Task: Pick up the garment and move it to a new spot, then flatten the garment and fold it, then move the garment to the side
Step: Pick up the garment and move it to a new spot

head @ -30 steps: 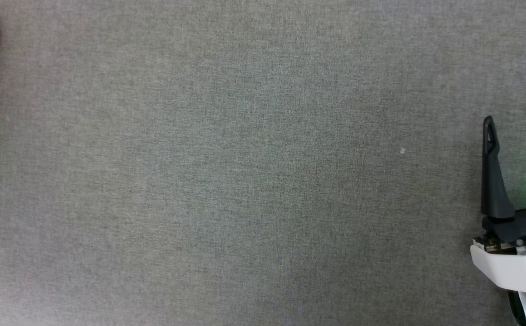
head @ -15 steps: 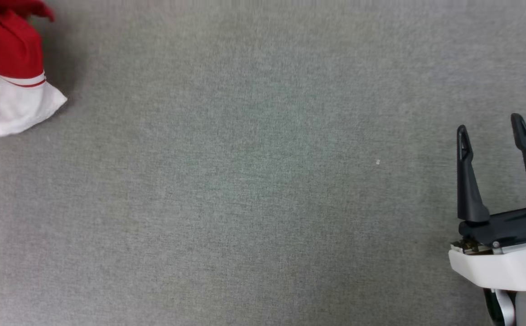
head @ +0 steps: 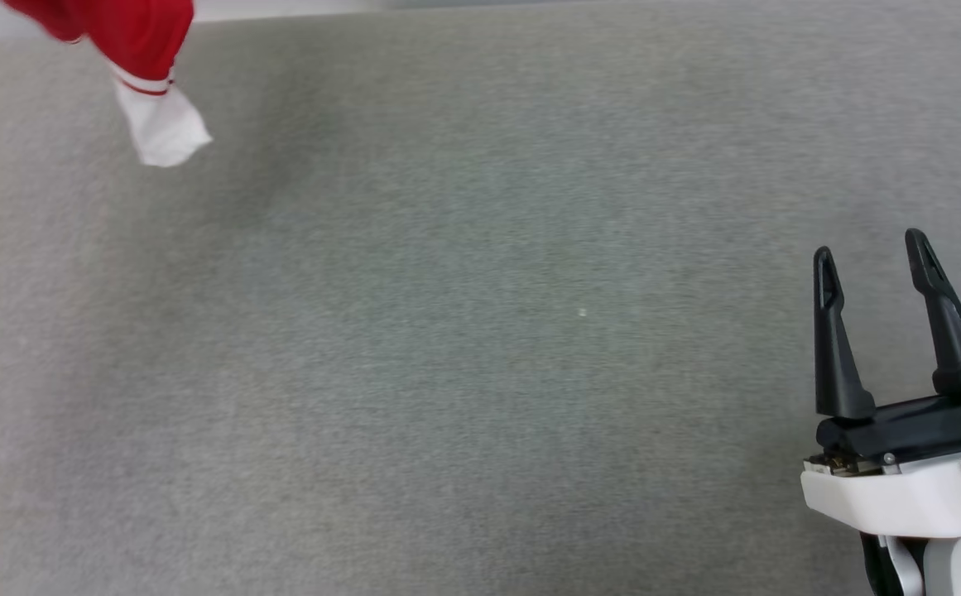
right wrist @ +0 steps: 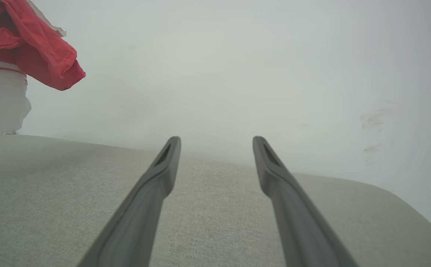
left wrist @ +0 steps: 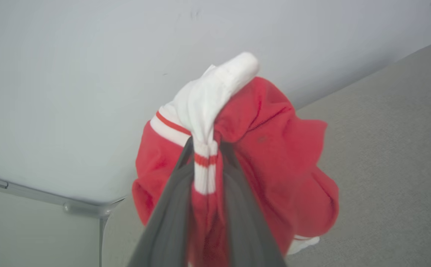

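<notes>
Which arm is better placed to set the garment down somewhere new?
Left, probably: the left gripper is shut on the garment, which hangs above the grey surface; the right gripper stands open and empty.

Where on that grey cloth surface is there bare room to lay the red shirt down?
The grey surface lies bare from the dangling shirt at its far left corner across to the right pincer at the near right. Only those two corners are crowded.

Soft matt cloth garment (left wrist: 274, 155); coarse woven fabric work surface (head: 447, 372); smooth matt wall (right wrist: 237, 74).
</notes>
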Controlling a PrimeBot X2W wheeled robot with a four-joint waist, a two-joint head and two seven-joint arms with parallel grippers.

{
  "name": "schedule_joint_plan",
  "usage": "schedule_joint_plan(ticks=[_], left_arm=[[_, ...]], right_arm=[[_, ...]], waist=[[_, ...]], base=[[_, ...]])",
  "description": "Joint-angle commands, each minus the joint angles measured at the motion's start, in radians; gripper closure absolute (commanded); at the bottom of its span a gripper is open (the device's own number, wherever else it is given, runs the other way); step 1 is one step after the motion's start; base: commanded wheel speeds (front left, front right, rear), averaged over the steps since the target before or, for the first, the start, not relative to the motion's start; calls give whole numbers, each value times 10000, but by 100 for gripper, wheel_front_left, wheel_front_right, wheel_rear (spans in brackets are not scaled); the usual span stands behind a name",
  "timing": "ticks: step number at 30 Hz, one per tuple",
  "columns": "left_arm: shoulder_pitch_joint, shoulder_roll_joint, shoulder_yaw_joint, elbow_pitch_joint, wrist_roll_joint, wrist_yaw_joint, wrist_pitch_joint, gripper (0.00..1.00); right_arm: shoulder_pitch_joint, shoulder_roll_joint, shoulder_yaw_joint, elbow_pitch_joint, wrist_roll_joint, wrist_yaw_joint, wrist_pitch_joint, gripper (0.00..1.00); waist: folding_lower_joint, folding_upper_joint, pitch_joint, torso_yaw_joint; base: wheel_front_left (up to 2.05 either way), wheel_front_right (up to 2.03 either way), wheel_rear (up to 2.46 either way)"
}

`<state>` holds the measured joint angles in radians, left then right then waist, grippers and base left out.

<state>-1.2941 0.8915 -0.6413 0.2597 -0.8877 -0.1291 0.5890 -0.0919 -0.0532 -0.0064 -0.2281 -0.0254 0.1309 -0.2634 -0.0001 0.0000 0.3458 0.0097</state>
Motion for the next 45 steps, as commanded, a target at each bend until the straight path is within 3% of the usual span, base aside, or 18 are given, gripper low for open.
schedule_joint_plan(ticks=[1,9,16,24,33,40,41,42,45], left_arm=[[-234,-101,-150,-205,70,1,57,100],[-648,-938,-1204,-1268,174,1,154,100],[98,-1487,-2055,-1665,153,1,-201,100],[1938,-2362,-3513,-1677,52,1,-814,100],[3862,-3788,-5662,-507,-121,-1,-1488,100],[4331,-4601,-6134,365,-167,-9,-2449,100],[4255,-4656,-6046,469,-102,-9,-2734,82],[4142,-4713,-5907,555,35,24,-3088,0],[3993,-4895,-5530,608,358,272,-4232,0]], right_arm=[[127,42,-30,11,160,-3,-21,0],[209,43,-101,64,565,-3,-21,0],[211,42,-50,99,728,-3,-21,0],[293,41,-92,115,708,-5,-21,0],[188,39,-17,268,662,-5,-21,0],[311,39,-45,391,614,-5,-21,0],[347,39,-32,422,602,-3,-22,0],[382,39,-33,454,594,-5,-21,0],[488,38,-28,519,517,-5,-21,0]], waist=[[1,0,-266,-550],[1,0,-336,-1620],[1,0,-354,-2049],[1,0,-291,-2071],[1,0,-66,-1933],[1,0,-181,-1783],[1,0,-256,-1744],[1,0,-352,-1700],[1,0,-697,-1565]], base=[[0,0,0],[0,0,0],[0,0,0],[0,0,0],[0,0,0],[0,0,0],[0,0,0],[0,0,0],[0,0,0]])
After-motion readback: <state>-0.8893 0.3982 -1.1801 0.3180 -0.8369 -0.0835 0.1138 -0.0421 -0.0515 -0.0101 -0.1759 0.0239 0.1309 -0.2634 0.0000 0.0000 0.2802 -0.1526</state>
